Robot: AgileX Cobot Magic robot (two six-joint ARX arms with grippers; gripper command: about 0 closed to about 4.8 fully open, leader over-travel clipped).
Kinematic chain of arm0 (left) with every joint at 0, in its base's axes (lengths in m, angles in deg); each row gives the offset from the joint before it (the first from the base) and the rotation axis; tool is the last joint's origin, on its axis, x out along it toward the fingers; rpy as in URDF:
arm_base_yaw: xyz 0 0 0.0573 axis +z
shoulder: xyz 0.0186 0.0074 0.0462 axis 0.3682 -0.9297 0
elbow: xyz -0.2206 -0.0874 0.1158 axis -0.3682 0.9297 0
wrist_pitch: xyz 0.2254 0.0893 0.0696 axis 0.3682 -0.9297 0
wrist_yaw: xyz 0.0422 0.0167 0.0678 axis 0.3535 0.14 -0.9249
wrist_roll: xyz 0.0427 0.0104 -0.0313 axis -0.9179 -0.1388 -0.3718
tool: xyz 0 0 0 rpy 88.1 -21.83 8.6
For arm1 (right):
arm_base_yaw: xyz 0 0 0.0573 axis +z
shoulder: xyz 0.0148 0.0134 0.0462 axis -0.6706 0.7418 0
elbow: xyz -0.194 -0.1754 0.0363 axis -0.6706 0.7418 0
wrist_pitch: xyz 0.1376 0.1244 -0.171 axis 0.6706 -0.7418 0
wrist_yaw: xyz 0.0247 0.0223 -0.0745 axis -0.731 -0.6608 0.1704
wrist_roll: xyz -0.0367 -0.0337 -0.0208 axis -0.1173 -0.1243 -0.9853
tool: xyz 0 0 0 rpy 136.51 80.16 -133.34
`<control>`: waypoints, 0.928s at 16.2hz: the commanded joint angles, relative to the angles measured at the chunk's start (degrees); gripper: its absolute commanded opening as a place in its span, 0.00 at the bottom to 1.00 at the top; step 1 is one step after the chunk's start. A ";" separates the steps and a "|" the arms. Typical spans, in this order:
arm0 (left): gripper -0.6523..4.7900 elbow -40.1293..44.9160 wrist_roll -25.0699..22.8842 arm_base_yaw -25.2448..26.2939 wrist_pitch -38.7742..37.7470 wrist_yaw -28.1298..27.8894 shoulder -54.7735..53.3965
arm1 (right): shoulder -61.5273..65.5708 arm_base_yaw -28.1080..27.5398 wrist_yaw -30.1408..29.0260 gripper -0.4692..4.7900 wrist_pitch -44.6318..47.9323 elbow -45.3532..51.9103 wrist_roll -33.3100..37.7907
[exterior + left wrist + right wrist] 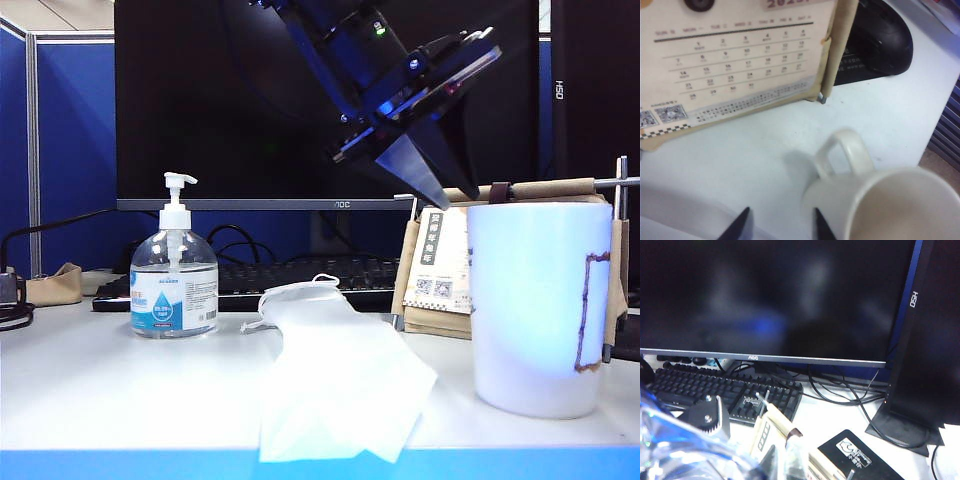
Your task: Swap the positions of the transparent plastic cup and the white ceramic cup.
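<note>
Left gripper (781, 225) released, tilted down beside white ceramic cup (890, 200), right gripper clenched.

An office desk — a dark AOC monitor (300, 100) fills the back, a black keyboard (300, 275) sits under it, blue partition panels (60, 150) close off the left. A desk calendar (730, 65) and sanitizer pump bottle (173, 275) stand on the white desktop (100, 380) — workstation clutter.
</note>
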 commanded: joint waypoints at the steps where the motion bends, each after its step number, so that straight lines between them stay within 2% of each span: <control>1: 0.40 -0.02 -0.26 -0.11 0.17 -3.32 0.22 | -0.17 0.11 -0.28 0.09 1.18 -0.50 0.04; 2: 0.40 -0.02 -0.37 -0.07 0.13 -4.46 0.26 | -0.15 0.11 -0.48 0.09 1.18 -0.50 0.04; 3: 0.40 -0.02 -1.22 0.57 0.00 -6.49 1.18 | -0.04 0.13 -3.15 0.09 1.62 -0.50 0.09; 7: 0.40 0.00 -4.61 3.02 0.02 -19.54 9.81 | 3.28 0.17 -11.78 0.08 5.38 -0.52 2.91; 9: 0.40 0.00 -5.11 7.28 -0.92 -20.11 16.55 | 6.01 0.20 -15.30 0.08 8.44 -0.52 3.13; 10: 0.40 0.02 -4.98 12.72 -3.08 -21.14 23.89 | 8.46 0.81 -18.82 0.08 11.23 -0.55 4.61; 13: 0.40 0.04 -5.77 20.48 -8.63 -22.84 35.58 | 12.63 7.26 -19.15 0.08 13.60 -0.98 2.86; 15: 0.28 1.31 -9.25 24.39 -10.73 -26.29 45.81 | 18.64 17.11 -16.00 0.08 13.51 -3.67 1.97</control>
